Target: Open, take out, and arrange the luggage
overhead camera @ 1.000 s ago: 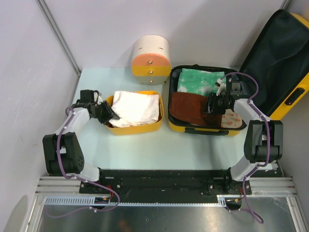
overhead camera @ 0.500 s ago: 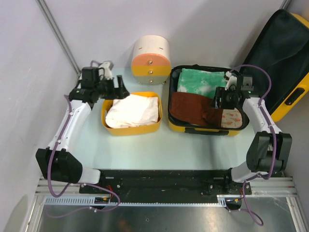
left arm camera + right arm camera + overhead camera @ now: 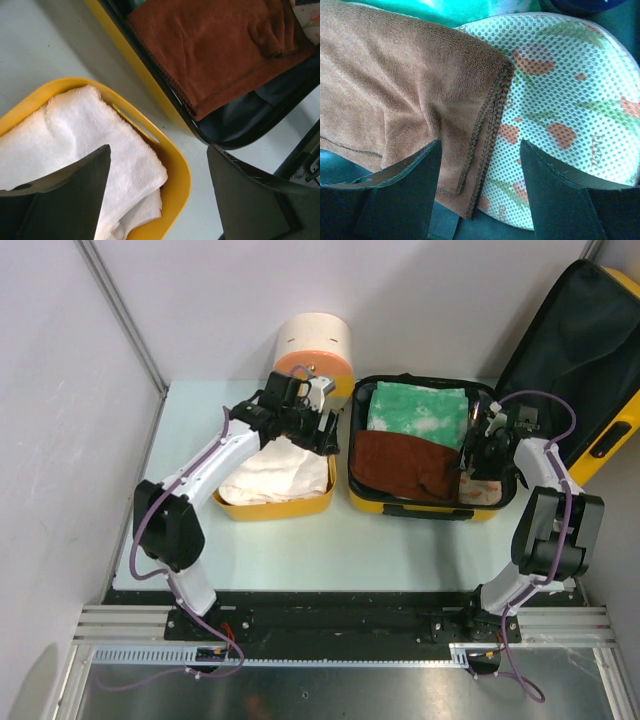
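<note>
The luggage (image 3: 425,508) lies open on the table, with its dark-lined lid (image 3: 580,360) leaning back at the right. Inside it are a green towel (image 3: 418,408), a brown towel (image 3: 395,462) and a mesh pouch with an orange print (image 3: 482,485). My left gripper (image 3: 322,430) hangs open over the gap between the plain yellow tub (image 3: 275,508) and the luggage wall (image 3: 145,70), holding nothing (image 3: 159,150). My right gripper (image 3: 478,455) is open low inside the luggage. It straddles the stitched edge of the brown towel (image 3: 395,75) where that edge overlaps the pouch (image 3: 560,100).
A folded white towel (image 3: 85,135) fills the yellow tub. A cream-and-orange cylindrical container (image 3: 315,350) stands behind the tub, close to my left arm. A grey wall with a metal post (image 3: 120,310) closes off the left side.
My left arm has swung from the tub's left side across to its right edge by the luggage, and its jaws have opened. My right gripper has shifted slightly right and opened wider.
</note>
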